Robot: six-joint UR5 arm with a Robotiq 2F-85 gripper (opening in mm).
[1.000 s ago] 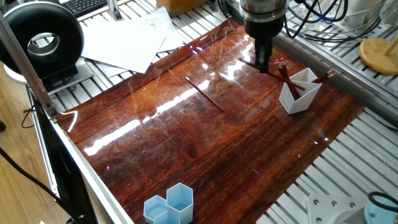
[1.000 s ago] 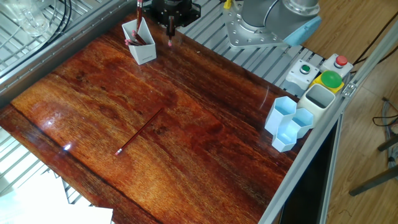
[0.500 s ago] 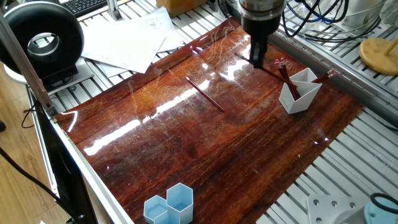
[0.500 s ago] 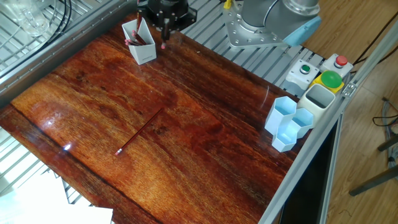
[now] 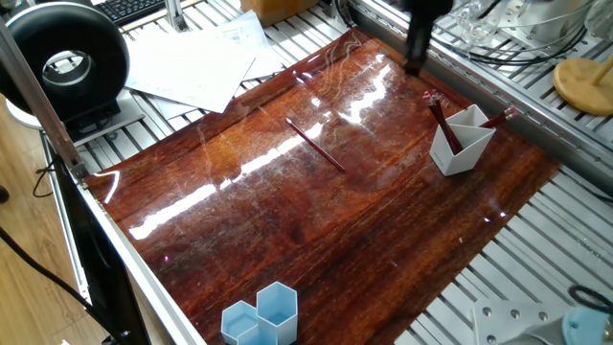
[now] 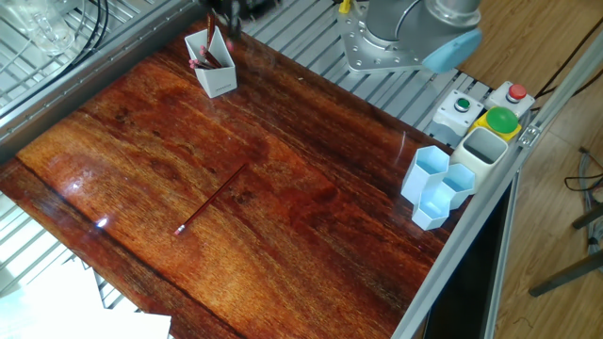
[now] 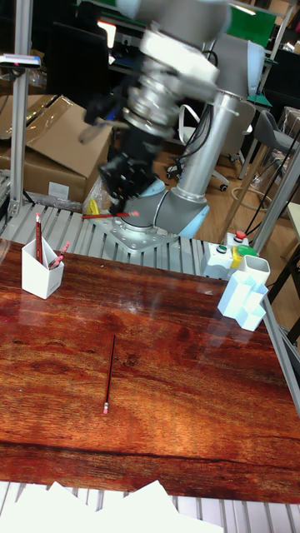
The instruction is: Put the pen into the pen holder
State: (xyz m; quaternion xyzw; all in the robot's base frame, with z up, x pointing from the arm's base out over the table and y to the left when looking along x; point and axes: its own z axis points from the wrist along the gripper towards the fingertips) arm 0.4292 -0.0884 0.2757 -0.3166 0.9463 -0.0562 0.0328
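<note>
From my remote seat I saw loose white paper sheets [image 7: 125, 504] at the near edge of the tall fixed view, lying on the slatted metal table [image 7: 250, 508]. Over the slats lay a glossy red-brown wooden board [image 7: 183, 366], streaked with glare. On the board lay one pen [image 7: 109, 374], a thin dark red stick with a pale tip, flat on the wood and well apart from every cup.

At the board's right edge stood a cluster of light blue hexagonal cups [image 7: 243, 304], with a white rectangular cup [image 7: 255, 268] behind them; I could not tell what was inside any of them. Near them sat a button box [image 6: 485, 105] with green and red buttons.

At the far left corner of the board stood the pen holder [image 7: 42, 271], white and angular with a slanted rim, upright. Several red pens [image 7: 37, 238] leaned inside it, their ends sticking above the rim.

Above and behind the holder hung the gripper [image 7: 123, 185], blurred by motion, clear of the board. A pen in the air [image 7: 110, 216] lay roughly level just under it, and the gripper appeared to be grasping it, fingers closed on the shaft. In one fixed view the gripper was only a dark smear at the top edge.

Farther back stood the arm's grey base [image 7: 158, 218], cardboard boxes [image 7: 50, 150], and office chairs [image 7: 271, 137]. One fixed view also showed a keyboard [image 5: 134, 10] and a black ring-shaped device [image 5: 62, 67] beyond the board.
</note>
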